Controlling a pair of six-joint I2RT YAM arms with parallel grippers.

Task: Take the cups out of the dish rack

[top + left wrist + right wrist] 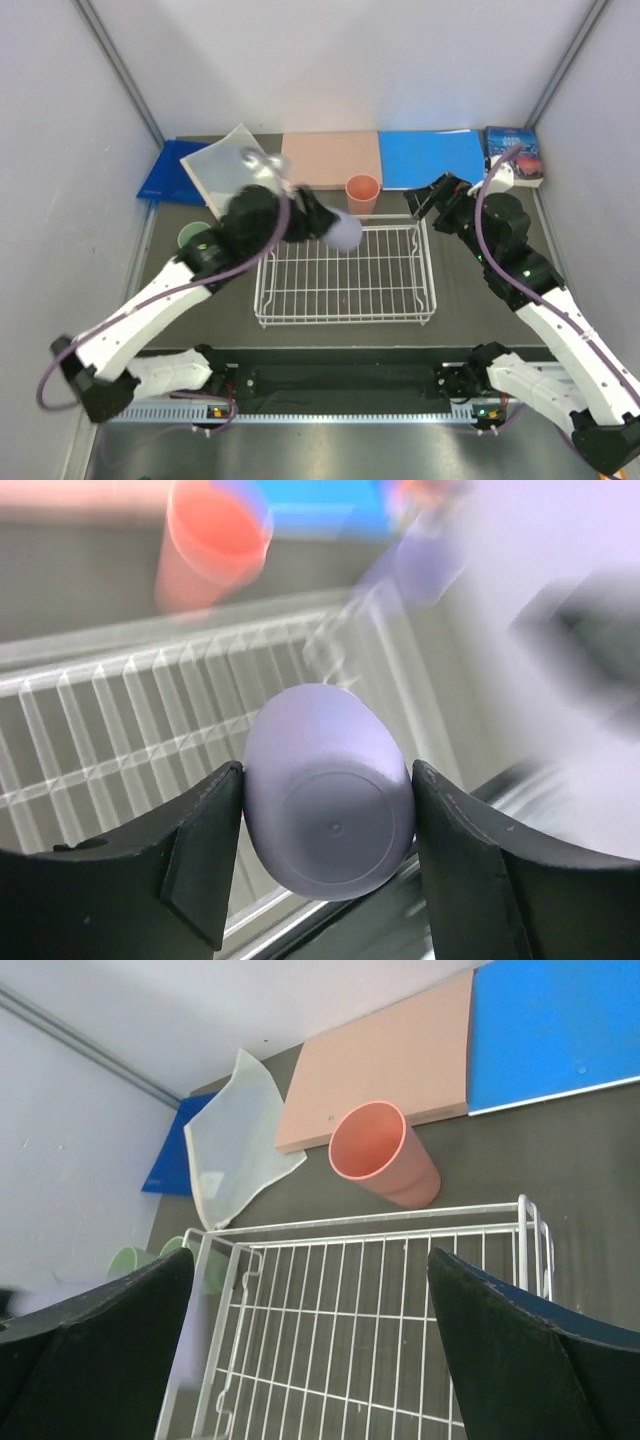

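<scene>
My left gripper [328, 224] is shut on a lavender cup [346, 233], holding it on its side above the back left part of the white wire dish rack [345, 285]. In the left wrist view the cup's base [330, 825] faces the camera between both fingers. The grid bottom of the rack that shows holds nothing. A salmon cup [362, 194] stands upright on the table just behind the rack, also in the right wrist view [383, 1155]. Green cups [130, 1258] stand left of the rack [192, 237]. My right gripper [425, 203] is open and empty over the rack's back right corner.
Flat mats lie along the back: a dark blue one [162, 178], a translucent white one [232, 165], a salmon board [330, 157], a bright blue board [430, 157]. A book [516, 155] lies at the back right. Enclosure walls stand on both sides.
</scene>
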